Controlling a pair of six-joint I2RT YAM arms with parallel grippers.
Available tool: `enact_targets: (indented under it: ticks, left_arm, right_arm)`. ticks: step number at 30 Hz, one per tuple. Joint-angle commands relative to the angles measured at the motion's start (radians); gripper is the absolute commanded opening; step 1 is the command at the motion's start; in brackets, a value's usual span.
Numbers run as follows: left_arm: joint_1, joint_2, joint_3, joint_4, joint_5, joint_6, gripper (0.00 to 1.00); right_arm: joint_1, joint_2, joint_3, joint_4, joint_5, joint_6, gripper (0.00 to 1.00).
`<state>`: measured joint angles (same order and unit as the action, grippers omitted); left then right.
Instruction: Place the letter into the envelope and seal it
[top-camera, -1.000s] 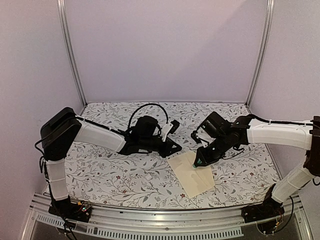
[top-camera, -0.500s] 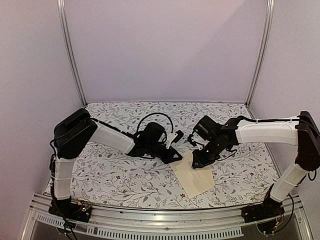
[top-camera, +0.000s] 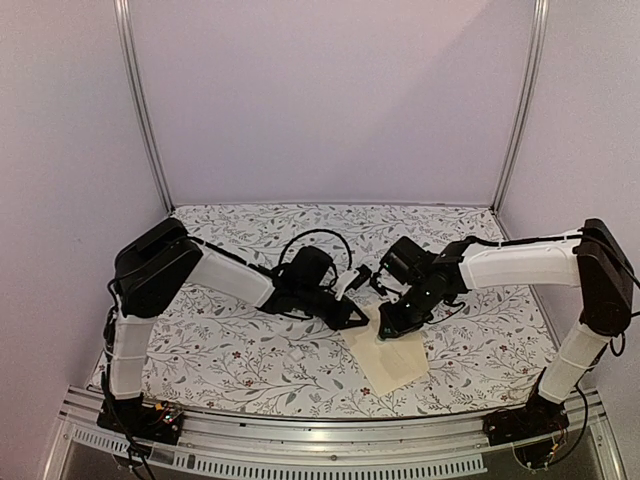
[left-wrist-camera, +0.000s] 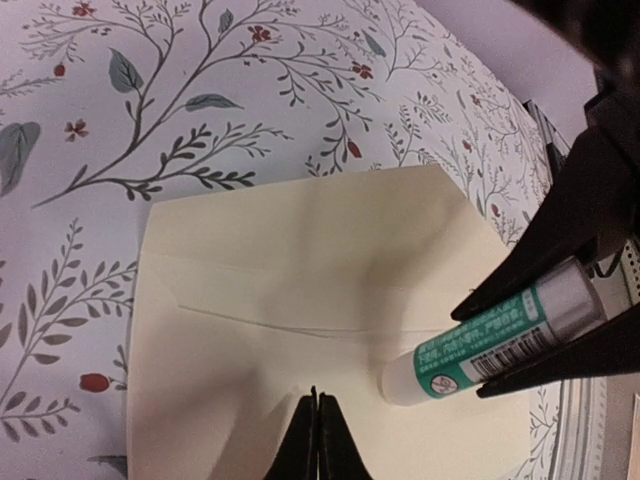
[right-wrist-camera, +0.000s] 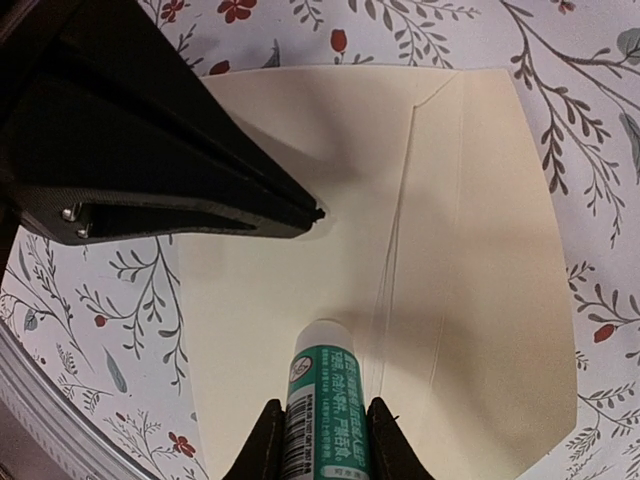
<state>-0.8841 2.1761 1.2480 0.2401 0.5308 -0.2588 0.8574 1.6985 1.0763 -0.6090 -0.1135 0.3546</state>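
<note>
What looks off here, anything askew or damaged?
Nothing spilled or torn. The envelope lies skewed to the table edge, with fold lines across it. The shut left pincer appears to pin it while the right pincer holds a glue stick end-down on it. No letter in view.

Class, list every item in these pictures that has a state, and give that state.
envelope: lying flat, flap open.
glue stick: gripped, tilted, white end on the envelope.
left hand: shut, empty, tips on the envelope.
right hand: shut on the glue stick.
</note>
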Motion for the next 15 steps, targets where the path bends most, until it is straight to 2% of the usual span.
enact_targets:
  ticks: [1, 7, 15]
  left_arm:
    - [0.006, 0.032, 0.031, -0.037, 0.029, 0.016, 0.02]
    - [0.007, 0.074, 0.062, -0.062, 0.041, 0.018, 0.02]
    - [0.009, 0.105, 0.084, -0.091, -0.019, 0.013, 0.01]
  right_arm:
    - [0.006, 0.024, -0.009, 0.024, 0.018, 0.012, 0.0]
    - [0.025, 0.022, -0.025, 0.006, 0.03, 0.028, 0.0]
    - [0.076, 0.0, -0.033, -0.063, 0.062, 0.06, 0.0]
